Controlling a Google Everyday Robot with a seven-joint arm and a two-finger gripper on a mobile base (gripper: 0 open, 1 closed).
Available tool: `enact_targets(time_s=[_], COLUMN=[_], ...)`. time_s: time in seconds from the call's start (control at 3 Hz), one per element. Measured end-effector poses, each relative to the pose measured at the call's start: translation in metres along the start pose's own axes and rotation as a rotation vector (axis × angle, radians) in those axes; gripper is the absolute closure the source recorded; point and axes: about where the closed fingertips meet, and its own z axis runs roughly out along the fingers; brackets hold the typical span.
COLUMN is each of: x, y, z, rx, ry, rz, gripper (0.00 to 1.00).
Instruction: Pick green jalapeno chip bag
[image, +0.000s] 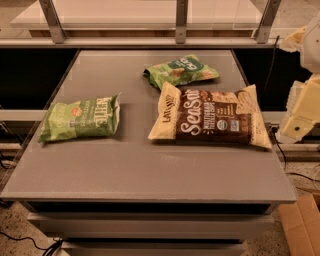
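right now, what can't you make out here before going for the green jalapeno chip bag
All in the camera view:
- cream-coloured gripper: at the far right, cut off by the frame edge.
- flat green Kettle chip bag, left: flavour print too small to read.
- crumpled green chip bag, back: label creased and blurred, flavour unreadable.

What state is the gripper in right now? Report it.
Gripper: fully open; it sits past the flat grey table's right edge, beside the brown-and-cream chip bag.

Spare bags on grey table (150, 170)
Brown Sea Salt bag (210, 117) lies flat near my gripper (302, 112) at the right edge; a smaller green bag (181, 71) just behind it
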Motion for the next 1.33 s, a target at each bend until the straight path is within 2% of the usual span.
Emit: enact_targets(time_s=[0.33,0.67,1.0,1.33], x=[0.0,-0.002,-0.033,-0.077], y=[0.0,-0.001,0.013,0.043], z=[0.0,0.0,-0.01,-0.023], rx=[0.0,-0.031,-0.059,-0.077], ry=[0.0,-0.022,-0.089,-0.153], rz=[0.0,-0.002,-0.105,-0.267], gripper=[0.0,0.0,0.0,0.0])
